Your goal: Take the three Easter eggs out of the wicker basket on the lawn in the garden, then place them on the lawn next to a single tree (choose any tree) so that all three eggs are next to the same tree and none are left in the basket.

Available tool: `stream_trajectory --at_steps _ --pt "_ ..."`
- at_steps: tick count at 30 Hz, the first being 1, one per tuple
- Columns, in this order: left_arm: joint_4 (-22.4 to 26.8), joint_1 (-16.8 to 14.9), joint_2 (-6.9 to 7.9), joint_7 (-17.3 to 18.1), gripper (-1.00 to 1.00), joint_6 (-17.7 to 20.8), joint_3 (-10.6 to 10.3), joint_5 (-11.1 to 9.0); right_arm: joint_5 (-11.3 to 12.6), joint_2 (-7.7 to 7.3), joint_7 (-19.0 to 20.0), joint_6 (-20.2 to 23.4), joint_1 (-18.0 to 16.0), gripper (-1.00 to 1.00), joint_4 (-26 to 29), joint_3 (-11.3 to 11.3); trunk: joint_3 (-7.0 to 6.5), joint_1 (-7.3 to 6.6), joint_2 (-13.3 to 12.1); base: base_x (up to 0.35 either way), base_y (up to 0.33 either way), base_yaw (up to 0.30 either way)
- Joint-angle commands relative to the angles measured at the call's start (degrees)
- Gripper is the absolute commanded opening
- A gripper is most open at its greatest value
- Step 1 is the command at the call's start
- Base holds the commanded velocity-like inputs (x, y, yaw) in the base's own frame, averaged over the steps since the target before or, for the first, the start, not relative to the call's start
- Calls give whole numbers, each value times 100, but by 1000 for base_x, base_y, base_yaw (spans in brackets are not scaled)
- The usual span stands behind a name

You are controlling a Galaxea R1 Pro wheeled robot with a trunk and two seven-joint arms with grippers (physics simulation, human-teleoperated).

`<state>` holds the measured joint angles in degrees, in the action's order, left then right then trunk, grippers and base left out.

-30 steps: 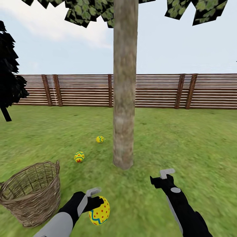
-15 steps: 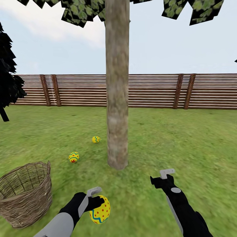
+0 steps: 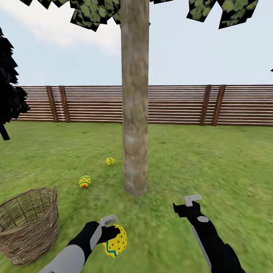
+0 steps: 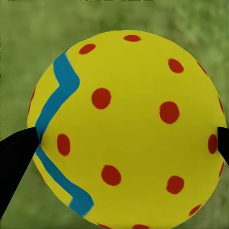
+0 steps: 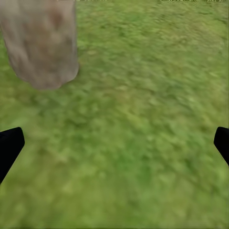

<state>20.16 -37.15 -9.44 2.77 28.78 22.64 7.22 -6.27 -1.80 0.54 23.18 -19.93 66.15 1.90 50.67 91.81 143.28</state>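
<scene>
view has slid since a second ago: tree [image 3: 135, 113] and wicker basket [image 3: 26, 225] sit further left, so the base moved, not the things. left gripper [image 3: 107, 230] fingers clamped on third egg [image 3: 115, 241], above lawn [image 3: 212, 167]. right gripper [image 3: 186, 204] fingers spread, empty. two eggs [image 3: 84, 181] [image 3: 110, 161] lie near trunk; one placement left.

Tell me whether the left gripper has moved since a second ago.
Not relative to the body. The left gripper, shut on the dotted egg, sits at the same spot in the head view, while the tree shifted, so the camera moved.
</scene>
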Motion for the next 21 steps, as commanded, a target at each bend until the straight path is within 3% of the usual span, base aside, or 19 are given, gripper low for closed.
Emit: stream_trajectory --at_steps 1,21 --pt "14 -2 -6 30 -100 23 48 59 -59 -3 5 38 -3 100 16 12 6 0 3 208 0 0" --pt "5 -2 -14 29 -100 14 48 69 -71 -1 -19 38 -3 100 30 12 6 0 3 323 0 0"
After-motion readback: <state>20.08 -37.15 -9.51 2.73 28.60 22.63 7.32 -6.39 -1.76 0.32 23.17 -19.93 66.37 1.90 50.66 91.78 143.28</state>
